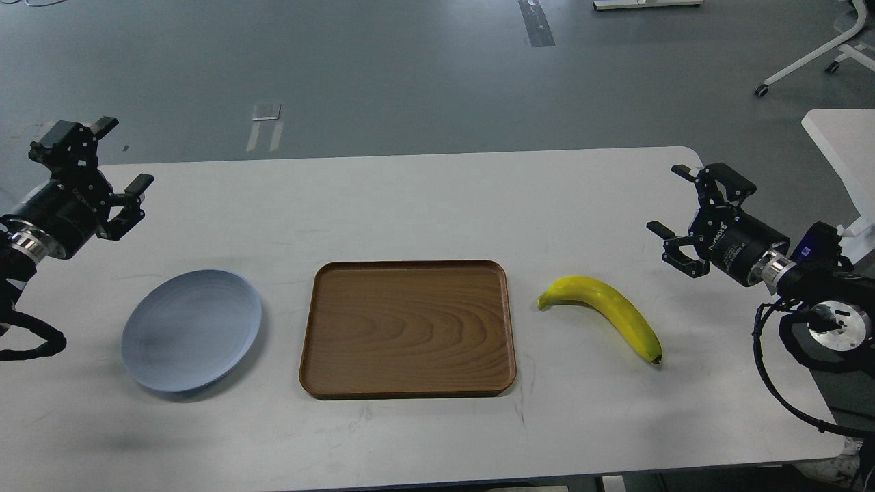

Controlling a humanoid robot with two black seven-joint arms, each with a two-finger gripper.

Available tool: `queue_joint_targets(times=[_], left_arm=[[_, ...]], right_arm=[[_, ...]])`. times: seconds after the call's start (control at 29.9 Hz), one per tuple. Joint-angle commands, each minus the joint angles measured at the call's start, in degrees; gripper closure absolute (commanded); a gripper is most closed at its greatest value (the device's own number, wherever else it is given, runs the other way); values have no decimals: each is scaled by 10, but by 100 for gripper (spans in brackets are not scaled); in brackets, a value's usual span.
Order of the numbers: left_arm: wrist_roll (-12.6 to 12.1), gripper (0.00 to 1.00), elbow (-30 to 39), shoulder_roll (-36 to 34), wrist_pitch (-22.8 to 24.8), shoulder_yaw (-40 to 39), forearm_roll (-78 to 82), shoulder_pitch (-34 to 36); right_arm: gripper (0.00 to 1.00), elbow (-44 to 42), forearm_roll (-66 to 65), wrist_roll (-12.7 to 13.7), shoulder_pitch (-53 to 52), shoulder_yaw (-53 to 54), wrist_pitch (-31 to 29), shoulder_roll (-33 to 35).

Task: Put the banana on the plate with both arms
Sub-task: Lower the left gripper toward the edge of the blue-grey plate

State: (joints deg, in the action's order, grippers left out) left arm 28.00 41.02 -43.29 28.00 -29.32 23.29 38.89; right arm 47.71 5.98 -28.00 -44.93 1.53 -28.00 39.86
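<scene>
The yellow banana (605, 312) lies on the white table (424, 205), right of the tray, its green stem end toward the tray and its dark tip toward the front. The pale blue-grey plate (191, 330) lies empty at the left. My left gripper (113, 167) is open and empty, above the table's far left edge, behind and left of the plate. My right gripper (673, 205) is open and empty, above the table behind and right of the banana, clear of it.
A rectangular brown wooden tray (408, 328) sits empty between plate and banana. The table's rounded far right corner is close to my right gripper. A second white table (844, 147) and a wheeled stand (813, 55) stand beyond on the right.
</scene>
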Motion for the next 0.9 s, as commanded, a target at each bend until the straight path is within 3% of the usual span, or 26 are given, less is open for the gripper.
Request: queue_joint_targets(times=[0.0, 0.13, 0.37, 0.53, 0.87], left_arm=[[0, 0, 60, -50, 0, -1, 104, 8], [0, 0, 187, -137, 0, 1, 234, 8], [0, 0, 300, -199, -2, 11, 579, -2], [0, 0, 279, -202, -94, 64, 748, -10], [0, 0, 117, -131, -147, 132, 755, -18]], right_arm=[[0, -3, 0, 0, -1, 3, 0, -4], [0, -3, -1, 0, -5, 3, 0, -13], [0, -3, -1, 0, -4, 2, 0, -14], [0, -3, -2, 0, -3, 2, 0, -14], [0, -3, -2, 0, -2, 3, 0, -14]])
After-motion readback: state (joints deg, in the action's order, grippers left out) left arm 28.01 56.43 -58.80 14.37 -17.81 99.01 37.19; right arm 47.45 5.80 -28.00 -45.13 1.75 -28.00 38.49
